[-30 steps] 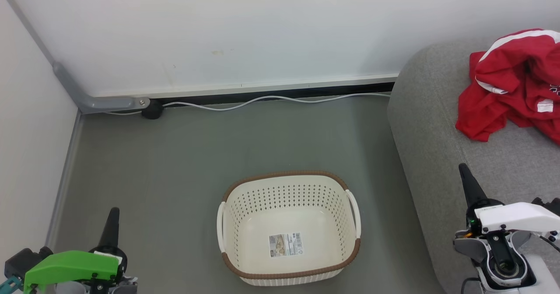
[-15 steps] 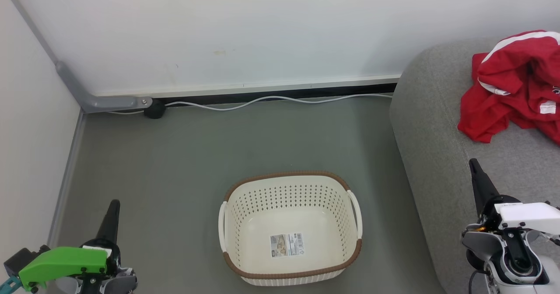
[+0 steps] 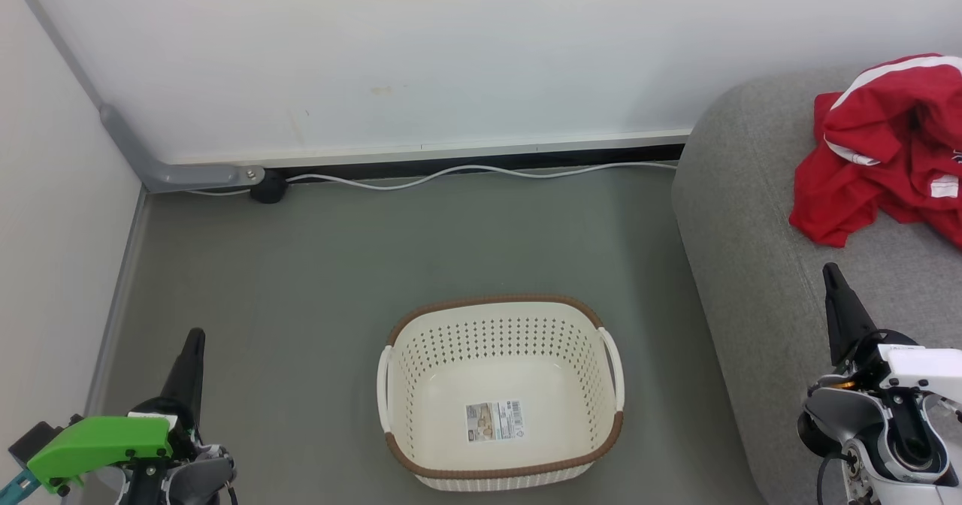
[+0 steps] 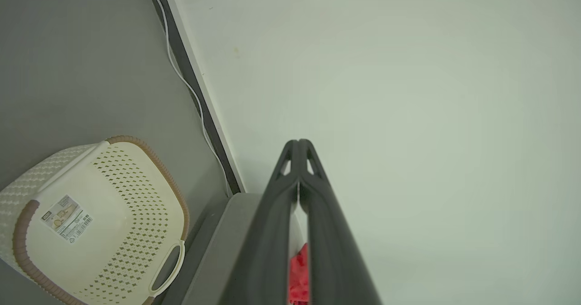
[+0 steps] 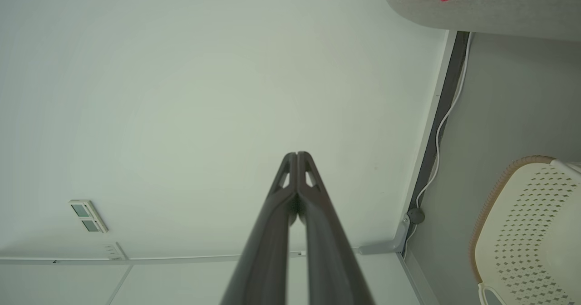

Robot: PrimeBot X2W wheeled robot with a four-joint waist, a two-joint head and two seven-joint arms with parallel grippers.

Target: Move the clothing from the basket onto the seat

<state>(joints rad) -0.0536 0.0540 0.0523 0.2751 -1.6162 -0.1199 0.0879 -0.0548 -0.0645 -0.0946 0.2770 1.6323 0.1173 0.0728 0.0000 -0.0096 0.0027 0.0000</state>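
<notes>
The cream perforated basket (image 3: 500, 392) with its brown rim stands on the grey floor at centre, holding nothing but a sticker on its base; it also appears as the basket (image 4: 97, 223) and the basket (image 5: 531, 232) in the wrist views. The red clothing (image 3: 887, 148) with white bands lies bunched on the light grey seat (image 3: 759, 249) at the right, and a red strip of clothing (image 4: 298, 275) shows between my left fingers' shafts. My left gripper (image 3: 195, 337) is shut at the lower left, left of the basket. My right gripper (image 3: 830, 270) is shut over the seat's front, below the clothing. Both hold nothing, tips together (image 4: 298, 142) (image 5: 297, 154).
A white wall (image 3: 451, 54) runs behind, with a white cable (image 3: 466, 173) along its dark skirting and a black plug (image 3: 268, 187) near a grey conduit (image 3: 180, 178). Another wall closes the left side. Open floor (image 3: 421, 242) lies between basket and wall.
The head view has shifted slightly. My left gripper's tip has risen a little in it; my right gripper has moved right and slightly up along the seat. Basket and clothing lie as before.
</notes>
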